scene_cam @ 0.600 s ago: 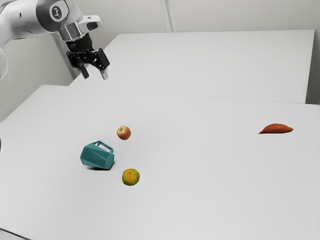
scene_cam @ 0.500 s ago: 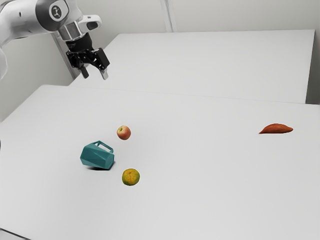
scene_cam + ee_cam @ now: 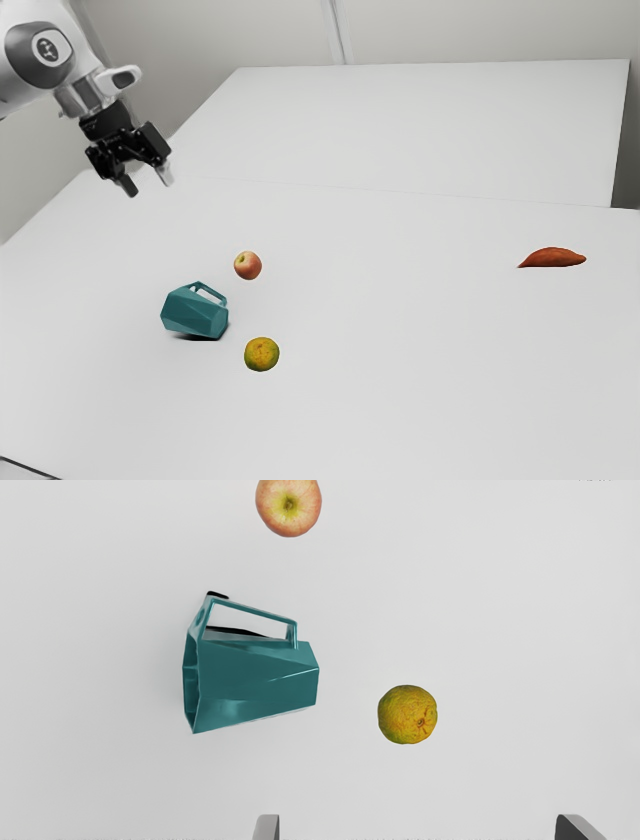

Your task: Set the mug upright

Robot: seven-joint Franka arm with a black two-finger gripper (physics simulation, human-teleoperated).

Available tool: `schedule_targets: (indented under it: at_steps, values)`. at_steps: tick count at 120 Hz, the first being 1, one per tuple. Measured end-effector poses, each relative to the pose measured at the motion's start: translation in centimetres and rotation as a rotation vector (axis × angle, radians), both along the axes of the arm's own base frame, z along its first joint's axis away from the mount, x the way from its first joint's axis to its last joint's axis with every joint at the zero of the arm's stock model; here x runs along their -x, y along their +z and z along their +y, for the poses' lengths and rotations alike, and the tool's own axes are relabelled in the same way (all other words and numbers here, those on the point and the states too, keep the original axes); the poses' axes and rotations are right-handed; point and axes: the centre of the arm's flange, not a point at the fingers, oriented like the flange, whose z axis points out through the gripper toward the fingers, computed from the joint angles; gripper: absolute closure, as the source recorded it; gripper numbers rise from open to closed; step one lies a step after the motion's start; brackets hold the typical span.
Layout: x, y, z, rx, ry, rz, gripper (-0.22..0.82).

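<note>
In the exterior view, the gripper hangs above the table, well apart from the mug, its fingers spread apart with nothing between them. The mug lies on its side, the orange and apple near it; the yam lies far toward the exterior view's right.

In the wrist view, the fingers stand wide apart, holding nothing. The mug's handle is on the side toward the apple, its base toward the orange.

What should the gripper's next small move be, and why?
I'd probably slide the open gripper sideways toward the mug before lowering. The mug lies on its side, mostly off beyond one finger in the wrist view, while the yellow-green fruit lines up with the gap between the fingers.
</note>
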Motion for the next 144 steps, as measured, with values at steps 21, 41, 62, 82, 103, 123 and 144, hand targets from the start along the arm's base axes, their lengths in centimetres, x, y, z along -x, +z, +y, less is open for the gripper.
schedule_targets:
  at_steps: [21,41,62,82,103,123,144]
  values:
    - [2.7,-4.4,7.8,0.187,0.092,-0.005,0.00]
    - [3.4,-11.3,11.3,0.329,0.100,0.011,0.00]
    - [2.9,-17.4,10.4,0.416,0.042,0.021,0.00]
    - [3.0,-22.7,11.6,0.482,0.045,0.029,0.00]
    - [2.7,-26.5,11.5,0.582,0.048,-0.013,0.00]
    - [3.5,-28.8,9.8,0.657,0.034,-0.030,0.00]
    - [3.8,-29.5,8.7,0.707,0.030,-0.062,0.13]
